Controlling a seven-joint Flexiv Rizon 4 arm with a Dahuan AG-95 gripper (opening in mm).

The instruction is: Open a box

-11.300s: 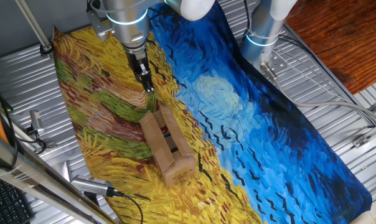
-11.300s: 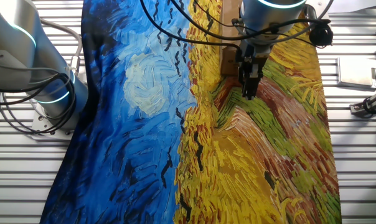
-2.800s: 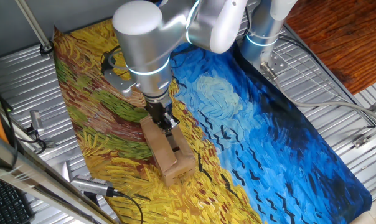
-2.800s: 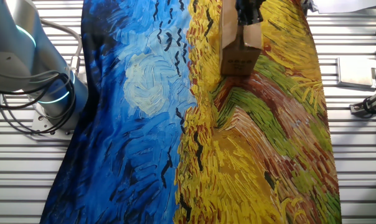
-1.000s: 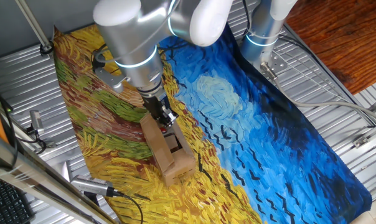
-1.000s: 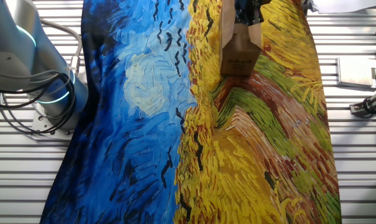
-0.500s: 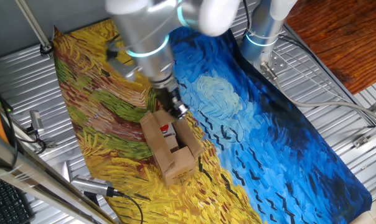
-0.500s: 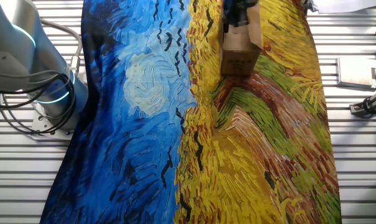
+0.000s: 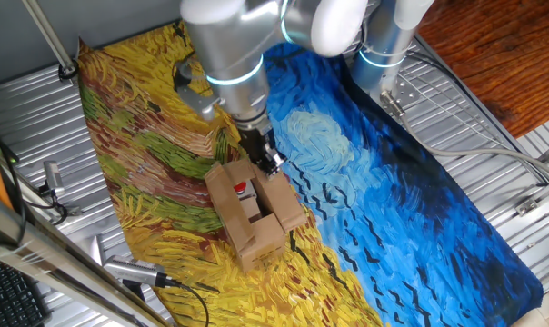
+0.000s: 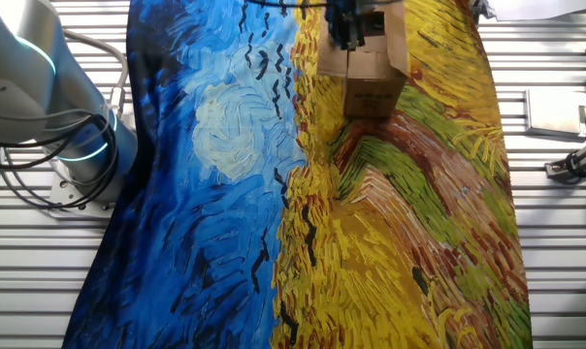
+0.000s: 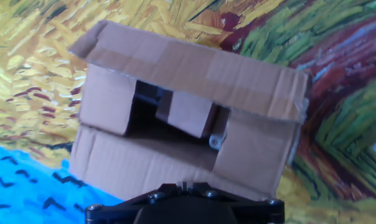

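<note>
The brown cardboard box (image 9: 249, 218) lies on the yellow part of the painted cloth. Its blue-side long flap (image 9: 284, 204) is folded outward; the other long flap (image 9: 222, 193) still slants over the opening. A tan insert with a red button (image 9: 241, 189) shows inside. My gripper (image 9: 269, 164) is shut and empty, its tips at the box's far end by the opened flap. The other fixed view shows the box (image 10: 374, 85) at the top edge with the gripper (image 10: 345, 34) over it. The hand view looks down on the box (image 11: 175, 162); my fingertips (image 11: 185, 185) are pressed together.
The cloth (image 9: 402, 209) turns blue beyond the box. A second arm's base (image 10: 75, 145) stands beside the blue side. Cables and a metal tool (image 9: 134, 271) lie on the ribbed table near the box's near end. A clamp (image 10: 574, 160) sits off the cloth's yellow edge.
My gripper has swept from over the box toward the blue side. The blue-side long flap has swung outward with it, and the red button now shows inside.
</note>
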